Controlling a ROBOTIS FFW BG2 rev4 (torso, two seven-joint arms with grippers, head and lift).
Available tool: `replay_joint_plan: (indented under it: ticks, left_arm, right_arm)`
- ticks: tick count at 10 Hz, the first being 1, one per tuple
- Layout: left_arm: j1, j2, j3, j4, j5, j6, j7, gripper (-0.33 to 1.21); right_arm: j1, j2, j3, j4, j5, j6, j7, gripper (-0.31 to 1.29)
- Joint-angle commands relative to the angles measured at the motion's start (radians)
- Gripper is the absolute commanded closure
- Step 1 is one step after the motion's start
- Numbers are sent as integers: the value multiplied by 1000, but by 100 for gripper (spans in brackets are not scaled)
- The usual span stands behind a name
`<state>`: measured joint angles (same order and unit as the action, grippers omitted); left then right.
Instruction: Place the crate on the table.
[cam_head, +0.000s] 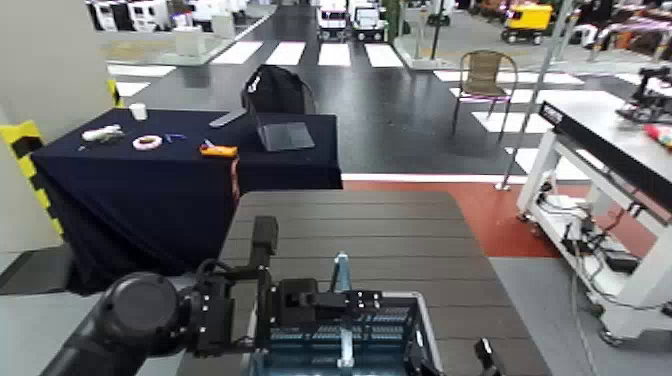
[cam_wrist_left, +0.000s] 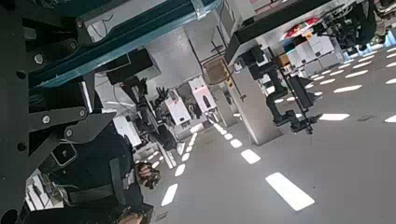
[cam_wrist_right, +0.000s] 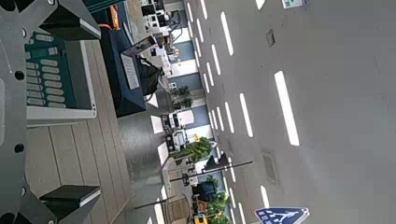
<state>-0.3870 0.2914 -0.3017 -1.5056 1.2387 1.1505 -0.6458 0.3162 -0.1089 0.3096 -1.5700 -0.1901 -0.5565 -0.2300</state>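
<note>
Background: paved hall; navy-draped table (cam_head: 90, 195) at the robot's left, bearing a laptop (cam_head: 285, 136) and an orange item (cam_head: 218, 151); wicker chair (cam_head: 486, 78) beyond; white-framed workbench (cam_head: 548, 160) at the right, apart from the work.

Surface: brown plank table (cam_head: 350, 215); crate (cam_head: 433, 330) at its near part, over the planks, seemingly upright; whether its base bears fully, cannot be told.

Left gripper (cam_head: 362, 301): across the crate's raised teal handle (cam_head: 342, 272), fingers pressed together on it; right gripper (cam_head: 452, 357): beside the crate's right-hand side, fingers spread, holding nothing.

Handling, as judged: light if empty; rim and lattice walls stiff, not fragile; handle thin, smooth, liable to pivot and let the crate swing; best hold, handle at mid-span, the thick rim for steadying.

Obstructions: left arm reaching over the crate; right fingers close to the rim, apt to snag.
</note>
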Motion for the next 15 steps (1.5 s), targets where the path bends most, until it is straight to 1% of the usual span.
replay_joint_plan:
  ticks: [1,2,3,4,5,6,7,8,9,12,15]
  left_arm:
    - [-66,-3,-43,70,-88,-41,-58,120]
    - [-102,-5,-80,107,-111,-64,-92,120]
    - [-133,-9,-99,133,-133,-78,-117,120]
    - [-165,-15,-131,176,-136,-106,-135,120]
    - [-201,-28,-158,216,-151,-133,-153,120]
    - [-231,-46,-171,265,-191,-156,-190,120]
    - [-257,-57,-188,308,-205,-175,-199,120]
    - [-286,-67,-211,360,-220,-202,-229,120]
    - [-323,-86,-231,416,-268,-232,-281,120]
    - [-392,-117,-258,542,-306,-311,-328,120]
    - [-424,-143,-254,627,-327,-353,-342,120]
  right_arm:
    - [-2,1,3,2,0,-3,0,13]
    - [-3,0,5,4,0,-5,0,13]
    - [-5,0,8,4,-2,-5,-2,13]
    - [-5,0,10,5,-3,-8,-2,13]
    - [-5,0,10,4,-5,-8,-2,13]
    - [-5,-2,10,4,-5,-10,-2,13]
    - [-6,-2,13,5,-6,-14,-2,13]
    - [-8,-2,14,7,-8,-16,-2,13]
    - [-8,-2,14,7,-9,-17,-2,13]
    - [-14,-5,22,10,-12,-22,-2,13]
    - [-20,-6,29,13,-15,-26,-2,13]
